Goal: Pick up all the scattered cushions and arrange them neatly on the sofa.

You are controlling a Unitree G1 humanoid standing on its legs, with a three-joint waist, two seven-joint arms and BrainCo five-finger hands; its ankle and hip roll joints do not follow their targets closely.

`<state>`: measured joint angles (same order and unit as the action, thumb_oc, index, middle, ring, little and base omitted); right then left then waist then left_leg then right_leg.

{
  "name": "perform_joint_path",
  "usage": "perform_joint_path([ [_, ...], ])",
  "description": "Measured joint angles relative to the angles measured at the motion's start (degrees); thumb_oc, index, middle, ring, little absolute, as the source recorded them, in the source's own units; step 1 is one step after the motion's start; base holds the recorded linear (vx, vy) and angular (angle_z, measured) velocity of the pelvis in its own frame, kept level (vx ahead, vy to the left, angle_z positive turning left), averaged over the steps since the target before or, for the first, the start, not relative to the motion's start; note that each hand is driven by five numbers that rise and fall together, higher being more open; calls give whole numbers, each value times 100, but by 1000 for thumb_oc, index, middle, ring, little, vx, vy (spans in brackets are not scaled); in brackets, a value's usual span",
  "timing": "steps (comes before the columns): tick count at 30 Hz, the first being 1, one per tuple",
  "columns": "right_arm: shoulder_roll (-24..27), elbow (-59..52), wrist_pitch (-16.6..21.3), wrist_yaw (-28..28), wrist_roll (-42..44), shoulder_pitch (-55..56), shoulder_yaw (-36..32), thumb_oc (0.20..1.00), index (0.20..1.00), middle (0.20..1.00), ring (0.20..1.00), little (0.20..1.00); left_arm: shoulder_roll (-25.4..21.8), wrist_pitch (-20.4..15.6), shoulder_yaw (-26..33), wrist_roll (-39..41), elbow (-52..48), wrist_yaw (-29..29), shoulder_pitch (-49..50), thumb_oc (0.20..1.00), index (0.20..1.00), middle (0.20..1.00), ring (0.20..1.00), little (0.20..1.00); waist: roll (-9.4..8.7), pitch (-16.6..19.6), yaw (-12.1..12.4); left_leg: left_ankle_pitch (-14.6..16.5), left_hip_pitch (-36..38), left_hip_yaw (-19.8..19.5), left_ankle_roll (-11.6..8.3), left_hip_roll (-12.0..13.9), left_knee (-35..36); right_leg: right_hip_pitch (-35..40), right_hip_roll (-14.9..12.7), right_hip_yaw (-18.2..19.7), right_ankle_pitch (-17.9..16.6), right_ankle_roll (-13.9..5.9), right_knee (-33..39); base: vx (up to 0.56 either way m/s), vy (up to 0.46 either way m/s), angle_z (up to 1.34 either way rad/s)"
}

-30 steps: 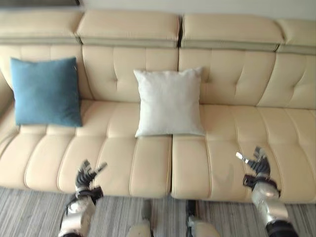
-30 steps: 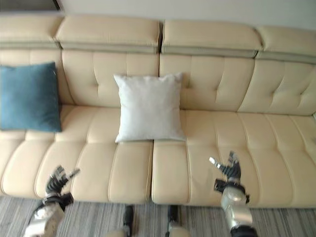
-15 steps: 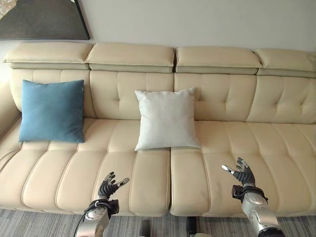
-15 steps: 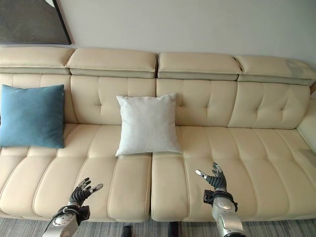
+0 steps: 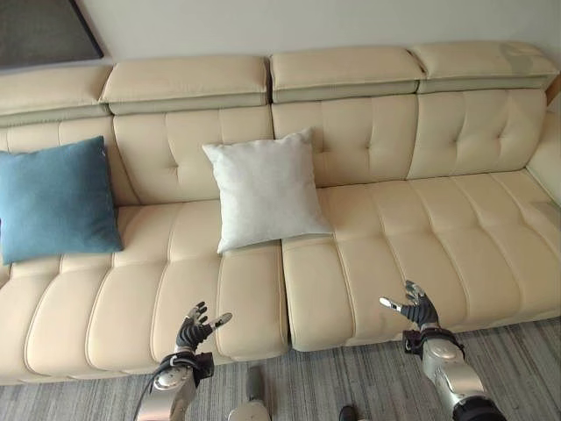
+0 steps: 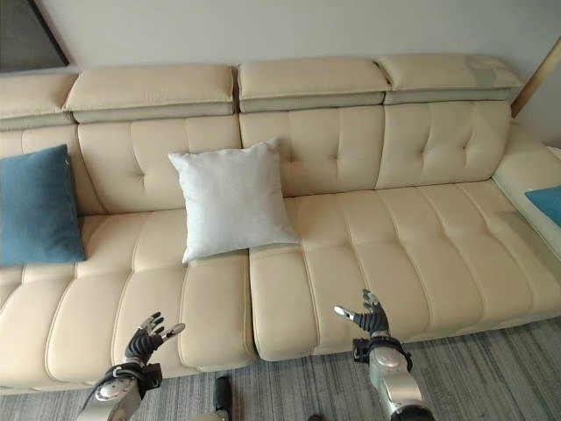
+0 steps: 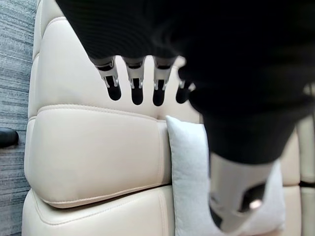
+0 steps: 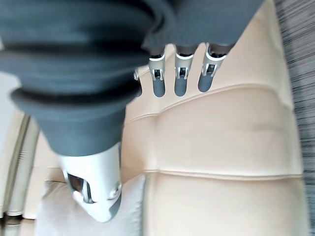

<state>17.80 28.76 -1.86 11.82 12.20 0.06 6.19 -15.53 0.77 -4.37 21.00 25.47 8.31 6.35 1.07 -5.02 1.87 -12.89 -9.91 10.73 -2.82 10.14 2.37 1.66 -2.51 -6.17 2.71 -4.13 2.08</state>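
Cream sofa (image 5: 377, 254) against pale wall (image 6: 263, 31), striped grey floor (image 6: 491, 368) below. White cushion (image 5: 263, 189) mid-seat, blue cushion (image 5: 54, 200) leftward, both leaning on backrest. Left hand (image 5: 195, 331) and right hand (image 5: 415, 309) spread, empty, near front edge.

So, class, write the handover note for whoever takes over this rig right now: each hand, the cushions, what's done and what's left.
Left hand: open, holding nothing, low in front of the sofa.
Right hand: open, holding nothing, at the seat's front edge.
Done: blue cushion and white cushion stand against the backrest.
Left: another blue cushion lies on the sofa's far right section, apart from the others; probably next to place.
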Motion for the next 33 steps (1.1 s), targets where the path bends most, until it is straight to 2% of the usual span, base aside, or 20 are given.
perform_joint_path([
  [4,30,-19,17,7,19,52,-4,1000,1000,1000,1000,1000,34,10,-27,38,-29,2,-31,1000,1000,1000,1000,1000,113,-75,-33,-170,-200,-180,-208,230,-104,47,308,-124,-123,95,181,-227,-150,20],
  [5,43,-15,18,21,20,53,-6,1000,1000,1000,1000,1000,36,10,-69,38,-29,15,-80,1000,1000,1000,1000,1000,177,-126,-44,-283,-271,-316,-360,269,-125,14,360,-223,-106,122,95,-290,-109,38],
  [6,46,-14,22,28,22,34,-2,1000,1000,1000,1000,1000,46,9,-109,39,-30,28,-177,1000,1000,1000,1000,1000,205,-187,-39,-490,-418,-517,-538,268,-191,-88,408,-320,-70,191,-106,-208,-73,71],
  [7,-5,-28,20,9,24,-25,35,1000,1000,1000,1000,1000,24,-7,-182,39,-56,46,-425,1000,1000,1000,1000,1000,118,-326,27,-1182,-601,-874,-346,189,2,-523,287,-457,128,591,-674,-180,-31,45],
  [8,-93,-77,26,7,25,-93,114,1000,1000,1000,1000,1000,-16,55,-205,39,9,46,-373,1000,1000,1000,1000,1000,-214,-437,-20,150,-532,-547,-442,-311,-899,-589,-192,-480,125,528,-671,-164,39,40],
  [9,39,-193,21,-3,29,-101,176,1000,1000,1000,1000,1000,-28,57,-220,38,-3,37,-397,1000,1000,1000,1000,1000,36,-436,-138,98,-293,-645,-367,-396,-720,-631,-94,-463,-180,384,-797,-137,107,60],
  [10,-111,-196,13,-55,25,-110,201,1000,1000,1000,1000,1000,-176,-14,-201,38,-71,25,-625,1000,1000,1000,1000,1000,-316,-377,-373,123,-239,-1133,-981,-485,-459,-942,-304,-632,-326,558,-717,7,205,42],
  [11,-204,-439,40,-118,25,-194,195,1000,1000,1000,1000,1000,-176,37,-213,38,-35,19,-470,1000,1000,1000,1000,1000,-503,-351,-328,1349,481,-1147,-335,-477,-1273,-760,-420,-361,-632,431,-280,68,253,42],
  [12,42,-479,52,-120,23,-169,104,1000,1000,1000,1000,1000,126,81,-238,36,-32,-15,-372,1000,1000,1000,1000,1000,-69,-281,-518,1477,1345,-951,-330,-328,-100,-664,-300,-465,-734,283,-242,25,281,3],
  [13,102,-458,36,-120,23,-152,-23,1000,1000,1000,1000,1000,234,86,-238,35,-37,-30,-358,1000,1000,1000,1000,1000,98,-280,-577,1503,1534,-828,-288,-292,295,-637,-286,-564,-770,217,-240,-15,235,31],
  [15,-23,-441,8,-144,23,-81,-13,1000,1000,1000,1000,1000,85,89,-222,28,-160,-54,-233,1000,1000,1000,1000,1000,-86,-194,-485,1497,1552,-660,-81,-553,246,-620,-505,-405,-992,-35,-25,-45,174,-12],
  [17,-213,-443,19,-198,22,88,3,1000,1000,1000,1000,1000,-88,131,-216,17,-157,-59,-67,1000,1000,1000,1000,1000,-232,-110,-439,1484,1587,-535,-24,-735,246,-603,-596,-188,-1219,-61,138,-50,109,-34],
  [20,-400,-442,10,-252,19,298,12,1000,1000,1000,1000,1000,-248,179,-200,-22,-158,-96,42,1000,1000,1000,1000,1000,-330,-56,-430,1474,1598,-365,79,-887,247,-686,-698,4,-1262,-191,175,-86,136,-33],
  [22,-409,-442,9,-258,19,421,-1,1000,1000,1000,1000,1000,-280,192,-220,-33,-159,-114,46,1000,1000,1000,1000,1000,-356,-48,-470,1466,1597,-214,110,-948,247,-796,-717,197,-1412,-150,162,-72,111,-46],
  [23,-407,-442,7,-255,18,482,-11,1000,1000,1000,1000,1000,-285,195,-220,-147,-159,-146,45,1000,1000,1000,1000,1000,-372,-40,-500,1469,1599,-69,134,-978,247,-874,-719,322,-1474,-156,164,-50,88,-63],
  [25,-380,-441,-89,-249,18,523,-24,1000,1000,1000,1000,1000,-286,204,-229,-215,-178,-190,33,1000,1000,1000,1000,1000,-411,-31,-683,1433,1569,225,173,-972,249,-997,-755,366,-1281,-325,290,-95,172,-75],
  [29,-390,-449,-100,-221,9,698,-68,1000,1000,1000,1000,1000,-280,211,-318,-246,-211,-219,-35,1000,1000,1000,1000,1000,-537,32,-896,1422,1604,639,181,-1096,248,-1260,-739,682,-1498,-332,218,-111,82,-58],
  [31,-475,-460,-114,-189,7,751,-95,1000,1000,1000,1000,1000,-316,214,-331,-249,-289,-217,-72,1000,1000,1000,1000,1000,-632,12,-946,1432,1600,935,187,-1148,232,-1472,-743,640,-1468,-316,158,-96,1,-76],
  [32,-532,-420,-120,-186,7,627,-105,1000,1000,1000,1000,1000,-327,215,-308,-256,-290,-209,-96,1000,1000,1000,1000,1000,-581,-40,-892,1412,1604,1105,195,-1097,225,-1555,-769,454,-1238,-340,147,-85,-2,-94],
  [33,-533,-417,-118,-178,6,584,-136,1000,1000,1000,1000,1000,-286,226,-335,-267,-287,-217,-166,1000,1000,1000,1000,1000,-426,-104,-876,1410,1550,1321,210,-868,175,-1588,-752,5,-877,-317,93,15,2,-83],
])
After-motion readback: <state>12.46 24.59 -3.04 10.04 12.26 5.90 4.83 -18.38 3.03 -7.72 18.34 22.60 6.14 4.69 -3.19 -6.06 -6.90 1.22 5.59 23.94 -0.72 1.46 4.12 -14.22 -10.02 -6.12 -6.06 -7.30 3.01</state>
